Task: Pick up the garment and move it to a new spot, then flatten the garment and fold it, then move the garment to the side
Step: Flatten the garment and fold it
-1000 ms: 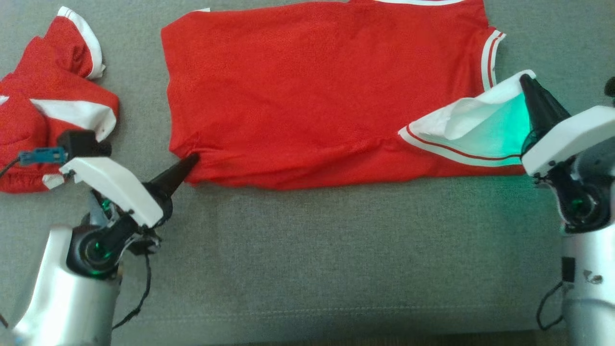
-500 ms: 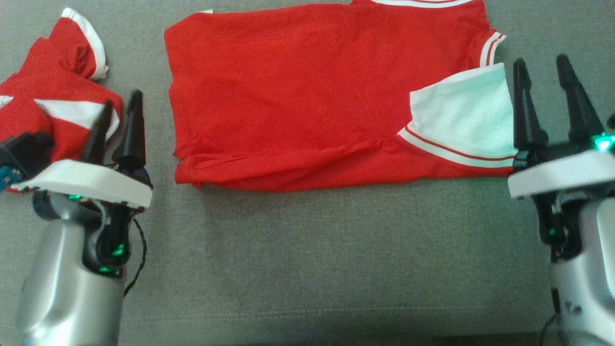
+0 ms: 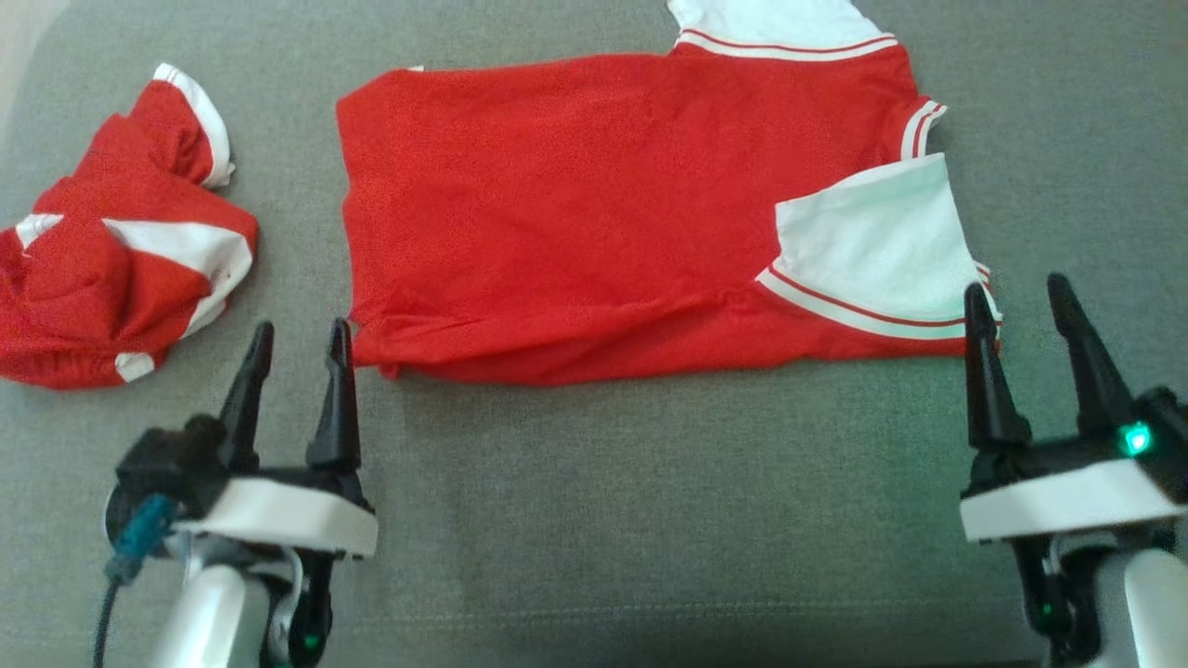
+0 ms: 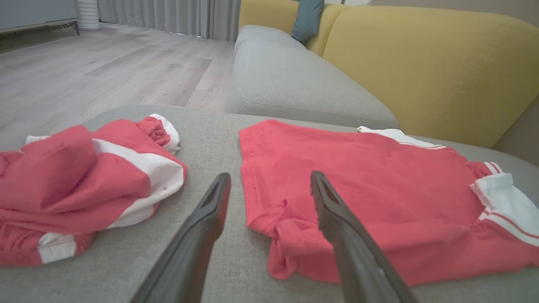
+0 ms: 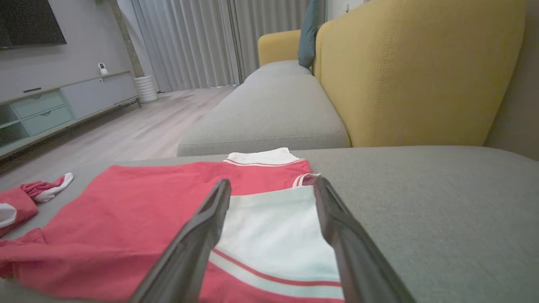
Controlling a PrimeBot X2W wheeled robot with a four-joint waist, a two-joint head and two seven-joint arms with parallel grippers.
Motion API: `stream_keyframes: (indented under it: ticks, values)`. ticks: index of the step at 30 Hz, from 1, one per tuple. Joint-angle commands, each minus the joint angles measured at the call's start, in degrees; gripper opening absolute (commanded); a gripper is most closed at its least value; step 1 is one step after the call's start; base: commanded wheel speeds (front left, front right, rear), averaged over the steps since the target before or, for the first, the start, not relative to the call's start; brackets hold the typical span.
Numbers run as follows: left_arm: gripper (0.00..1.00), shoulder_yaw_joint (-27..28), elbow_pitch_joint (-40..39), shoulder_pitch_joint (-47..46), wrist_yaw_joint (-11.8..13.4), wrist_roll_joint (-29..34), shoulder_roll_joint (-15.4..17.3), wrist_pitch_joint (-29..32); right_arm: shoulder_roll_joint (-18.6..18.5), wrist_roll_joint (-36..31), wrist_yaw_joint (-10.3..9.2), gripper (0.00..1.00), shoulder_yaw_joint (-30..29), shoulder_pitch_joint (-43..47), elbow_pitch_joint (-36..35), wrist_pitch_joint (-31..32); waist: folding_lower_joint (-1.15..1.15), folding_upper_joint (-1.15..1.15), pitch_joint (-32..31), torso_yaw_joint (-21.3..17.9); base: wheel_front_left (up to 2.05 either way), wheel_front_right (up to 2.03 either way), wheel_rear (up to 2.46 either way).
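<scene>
Head view, red garment (image 3: 575, 213) flat, right wrist view, yellow backrest (image 5: 400, 71)

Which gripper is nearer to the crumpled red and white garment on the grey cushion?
Left. The left gripper sits just beside the crumpled red and white garment, apart from it; the right gripper is far across, past the flat red shirt.

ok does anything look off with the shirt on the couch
Yes. The red shirt is not fully flat: its near left corner is bunched into a rumpled lump, and the near edge is wrinkled. A second red garment lies crumpled in a heap to its left.
</scene>
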Motion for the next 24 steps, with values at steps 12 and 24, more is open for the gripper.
stream_keyframes:
  ticks: [12,24]
  values:
    - [1.00,0.6,-0.5,1.5,0.1,1.6,0.3,-0.7,1.3,-0.6,-0.04,1.00,0.1,2.8,-3.7,1.1,0.00,0.00,-1.4,-0.1,0.00,0.00,0.00]
    - [1.00,-2.1,7.8,-2.5,-4.8,-3.2,-1.1,5.2,0.4,1.3,-0.04,1.00,-0.6,1.8,2.6,4.9,0.00,0.00,1.7,-0.9,0.00,0.00,0.00]
